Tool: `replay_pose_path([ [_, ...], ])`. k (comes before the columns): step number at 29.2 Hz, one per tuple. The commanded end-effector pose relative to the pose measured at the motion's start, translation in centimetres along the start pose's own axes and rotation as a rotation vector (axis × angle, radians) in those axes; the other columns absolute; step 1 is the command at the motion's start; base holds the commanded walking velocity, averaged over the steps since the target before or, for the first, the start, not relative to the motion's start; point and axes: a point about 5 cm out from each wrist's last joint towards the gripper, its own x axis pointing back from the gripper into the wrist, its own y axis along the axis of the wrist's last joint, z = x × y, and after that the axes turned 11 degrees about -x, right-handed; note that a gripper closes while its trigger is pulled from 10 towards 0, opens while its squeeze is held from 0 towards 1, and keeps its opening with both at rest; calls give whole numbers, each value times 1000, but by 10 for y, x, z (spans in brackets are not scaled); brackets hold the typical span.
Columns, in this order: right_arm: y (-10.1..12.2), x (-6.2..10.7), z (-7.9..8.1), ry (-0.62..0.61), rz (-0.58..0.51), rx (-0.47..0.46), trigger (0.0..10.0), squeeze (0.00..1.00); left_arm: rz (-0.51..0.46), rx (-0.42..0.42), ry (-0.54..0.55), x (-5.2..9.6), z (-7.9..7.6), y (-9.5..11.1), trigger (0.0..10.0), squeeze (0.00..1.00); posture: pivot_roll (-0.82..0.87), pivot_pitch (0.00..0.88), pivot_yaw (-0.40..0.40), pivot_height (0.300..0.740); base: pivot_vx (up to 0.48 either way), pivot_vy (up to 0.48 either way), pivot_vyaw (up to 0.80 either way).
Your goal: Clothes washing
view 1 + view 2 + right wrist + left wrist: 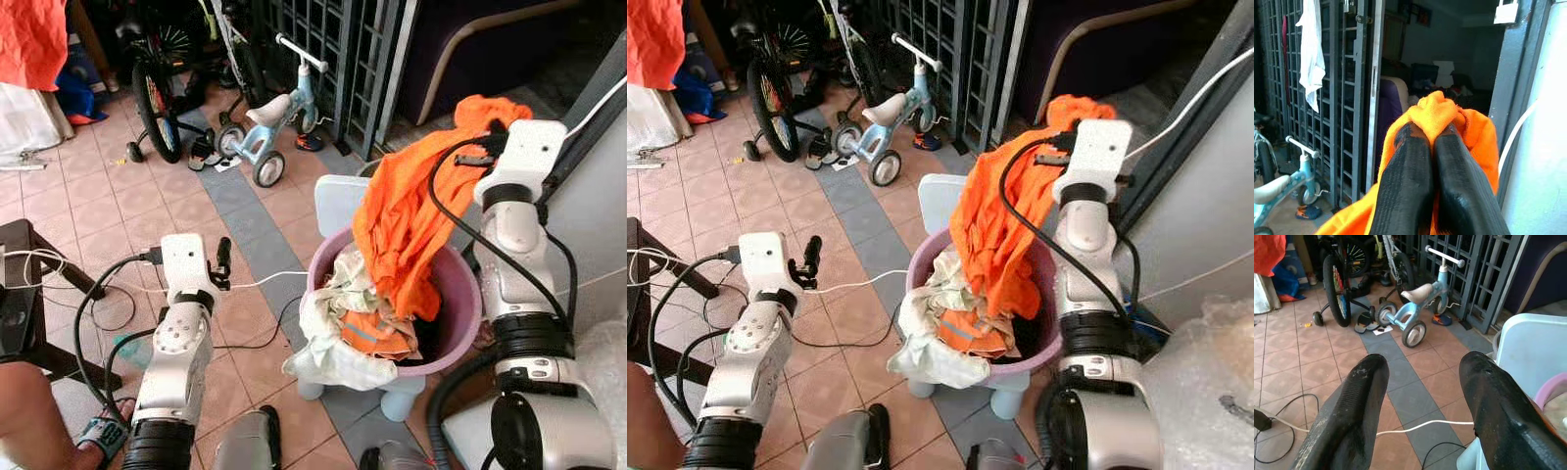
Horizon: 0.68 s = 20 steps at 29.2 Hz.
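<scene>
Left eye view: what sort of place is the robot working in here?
Probably a home's tiled porch or entry area: a child's tricycle and a bicycle are parked by a metal grille gate, and a laundry basket holds clothes.

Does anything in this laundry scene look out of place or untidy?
Yes. A pale cloth spills over the rim of the pink basket toward the floor. A white cable lies loose across the tiles. The right gripper holds the orange garment above the basket.
</scene>
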Motion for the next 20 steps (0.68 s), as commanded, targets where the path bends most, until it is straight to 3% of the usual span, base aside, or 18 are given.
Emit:
replay_pose_path([
  [1, -1, 2, 3, 11, 18, 0, 9608, 0, -2, -13, -4, -1, -1, 0, 10000, 0, -18, 37, 44, 740, 0, 0, 0],
  [2, -4, 4, 6, 20, 34, 5, 10000, 0, -1, -13, -1, -2, 0, 0, 10000, 0, -17, 38, 42, 740, 0, 0, -644],
  [11, -17, 19, 21, 67, 92, -8, 10000, 0, 16, -3, 6, 3, -2, -6, 10000, 0, -16, 47, 38, 740, 0, 0, -798],
  [20, -13, 18, 17, 65, 76, 2, 10000, 0, 19, -7, 8, -2, 0, -5, 10000, 0, -26, 52, 40, 740, 0, 0, -751],
])
